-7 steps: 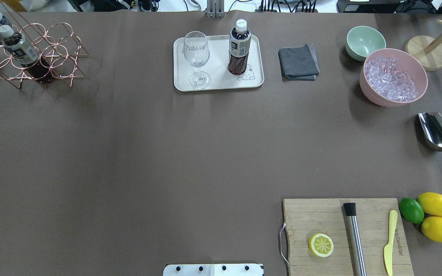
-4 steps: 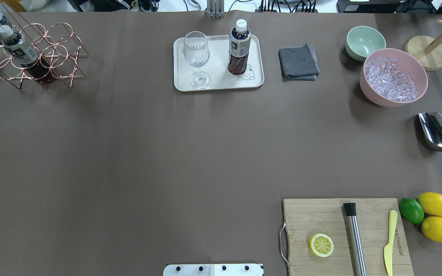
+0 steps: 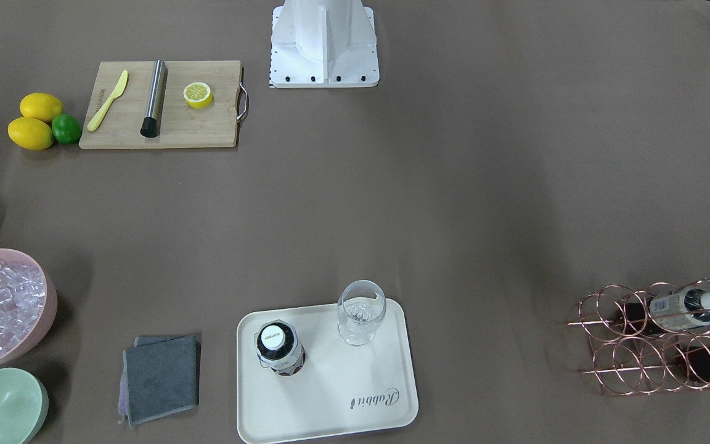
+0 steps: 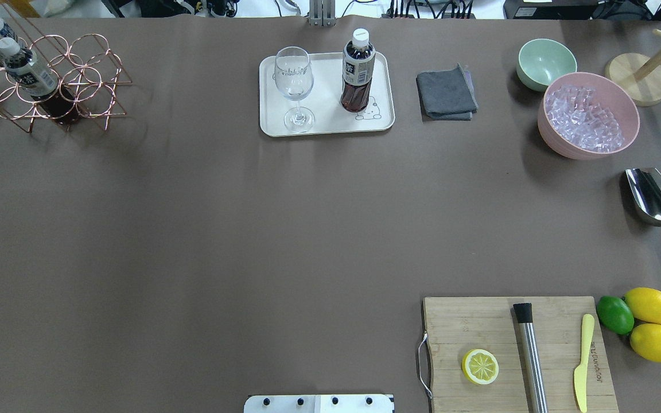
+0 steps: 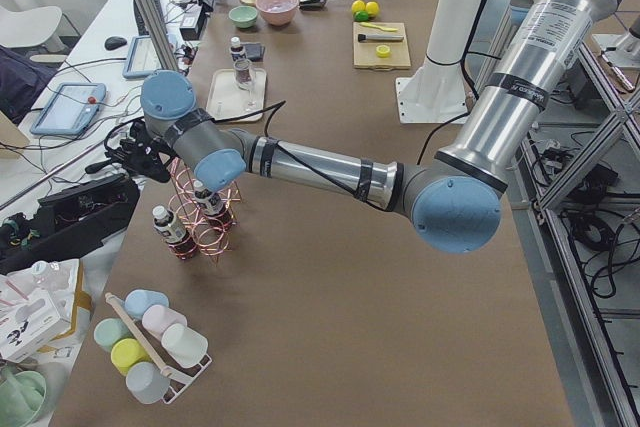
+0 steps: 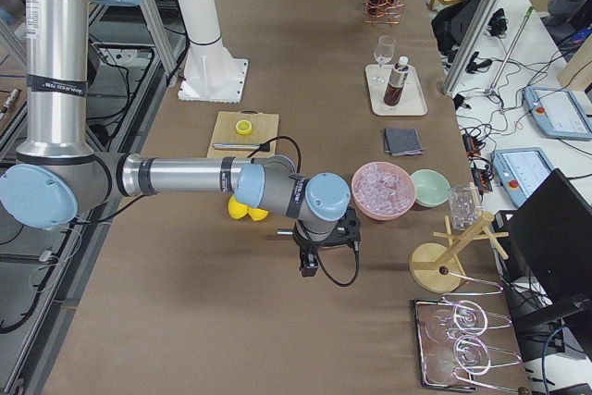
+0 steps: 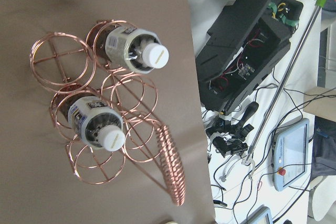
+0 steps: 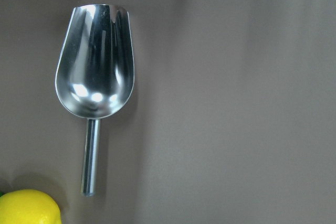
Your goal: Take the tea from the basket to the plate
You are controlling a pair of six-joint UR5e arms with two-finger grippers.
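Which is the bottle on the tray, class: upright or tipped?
Upright: the bottle stands on its base on the tray, white cap uppermost.

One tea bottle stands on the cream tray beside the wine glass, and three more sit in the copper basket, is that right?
No, the basket holds two bottles, not three; the left wrist view shows it. One bottle stands on the tray beside the wine glass.

Only "Rabbit", in script on the cream tray (image 3: 324,401), reads clearly; the lettering on the cutting board (image 3: 201,126) is too small.
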